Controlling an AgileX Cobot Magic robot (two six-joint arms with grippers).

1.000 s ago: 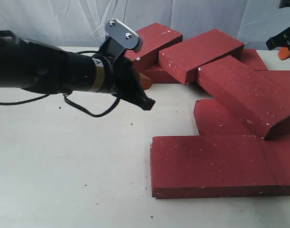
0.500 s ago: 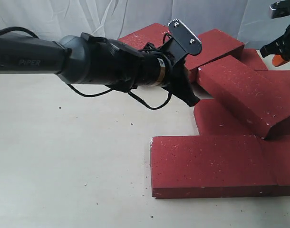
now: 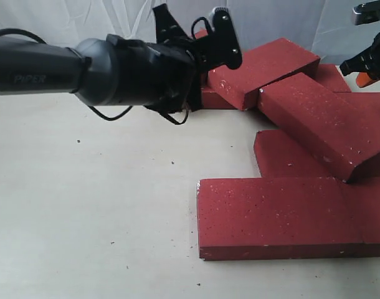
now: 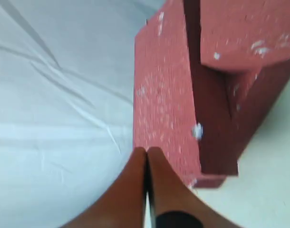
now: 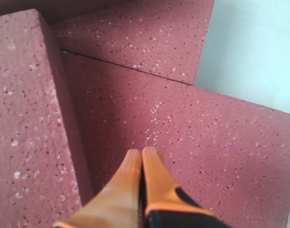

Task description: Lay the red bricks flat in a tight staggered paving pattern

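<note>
The red bricks (image 3: 333,76) are bunched on the pale bench (image 3: 84,218). The long front brick (image 3: 277,215) lies flat. A second flat brick (image 3: 375,212) touches its right end, and a third flat brick (image 3: 286,156) lies just behind it. A tilted brick (image 3: 321,124) leans across that third one, behind the front brick. More bricks are piled farther back.

The black left arm (image 3: 115,71) is stretched out well behind the front brick, by the far pile. Its jaws are shut tight with nothing in them. Its orange fingers (image 4: 135,190) point at the edge of a back brick (image 4: 164,104). I cannot tell if they touch it.

The right jaws are up in the air, far behind the front brick's right end. The right orange fingers (image 5: 130,185) are pressed together and hold nothing.
</note>
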